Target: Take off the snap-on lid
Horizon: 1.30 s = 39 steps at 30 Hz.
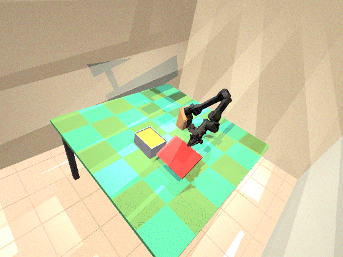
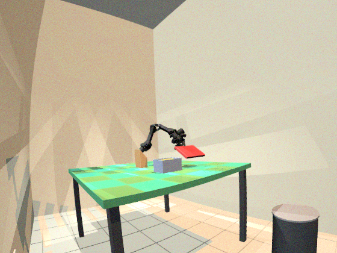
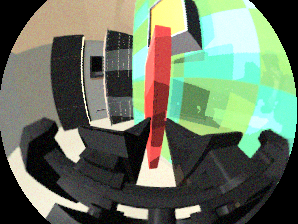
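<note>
The red lid (image 1: 180, 156) (image 2: 190, 151) (image 3: 161, 60) hangs in the air above the table (image 1: 165, 232) (image 2: 120, 193), clear of the box. Its broad smooth face is up, and it slopes down away from the gripper. My gripper (image 1: 189, 144) (image 3: 157, 120) is shut on one edge of the lid; the wrist view shows the lid edge-on between both fingers. The storage box (image 1: 143, 146) (image 2: 168, 166) (image 3: 185, 44) is grey and stands upright and open on the table, with yellow showing inside. The underside of the lid is hidden in the top view.
An orange-brown block (image 1: 181, 119) (image 2: 140, 159) stands upright on the table near the arm's base, behind the box as the top camera sees it. A dark round bin-like cylinder (image 2: 295, 235) with a pale top stands on the floor, away from the table.
</note>
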Each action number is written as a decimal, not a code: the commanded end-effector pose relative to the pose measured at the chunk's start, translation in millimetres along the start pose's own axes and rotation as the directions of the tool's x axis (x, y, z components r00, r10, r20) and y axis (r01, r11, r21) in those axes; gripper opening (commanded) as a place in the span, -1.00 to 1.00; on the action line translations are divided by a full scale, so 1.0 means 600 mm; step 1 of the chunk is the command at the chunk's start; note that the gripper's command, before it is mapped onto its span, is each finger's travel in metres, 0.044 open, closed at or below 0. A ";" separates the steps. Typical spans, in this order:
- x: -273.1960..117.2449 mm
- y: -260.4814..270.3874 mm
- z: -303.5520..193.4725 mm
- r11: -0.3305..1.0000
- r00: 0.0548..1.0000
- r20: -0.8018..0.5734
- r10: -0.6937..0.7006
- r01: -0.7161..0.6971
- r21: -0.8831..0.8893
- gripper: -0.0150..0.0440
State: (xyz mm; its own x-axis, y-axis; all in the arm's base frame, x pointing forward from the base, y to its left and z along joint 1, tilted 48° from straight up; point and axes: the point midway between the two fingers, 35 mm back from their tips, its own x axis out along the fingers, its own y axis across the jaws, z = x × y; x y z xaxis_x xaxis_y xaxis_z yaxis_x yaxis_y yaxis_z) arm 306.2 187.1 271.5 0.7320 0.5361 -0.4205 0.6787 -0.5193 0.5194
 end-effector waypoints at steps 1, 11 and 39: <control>0.004 -0.002 0.002 1.000 1.000 0.005 0.009 -0.009 0.007 -0.49; 0.013 -0.012 0.002 1.000 1.000 0.004 0.009 -0.009 0.007 -0.49; 0.037 -0.040 0.002 1.000 1.000 0.003 0.009 -0.009 0.008 -0.49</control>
State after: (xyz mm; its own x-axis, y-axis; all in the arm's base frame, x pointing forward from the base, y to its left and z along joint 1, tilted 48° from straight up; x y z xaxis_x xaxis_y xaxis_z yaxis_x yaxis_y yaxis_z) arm 304.7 210.0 250.6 0.7316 0.5369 -0.4202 0.6792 -0.5201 0.5179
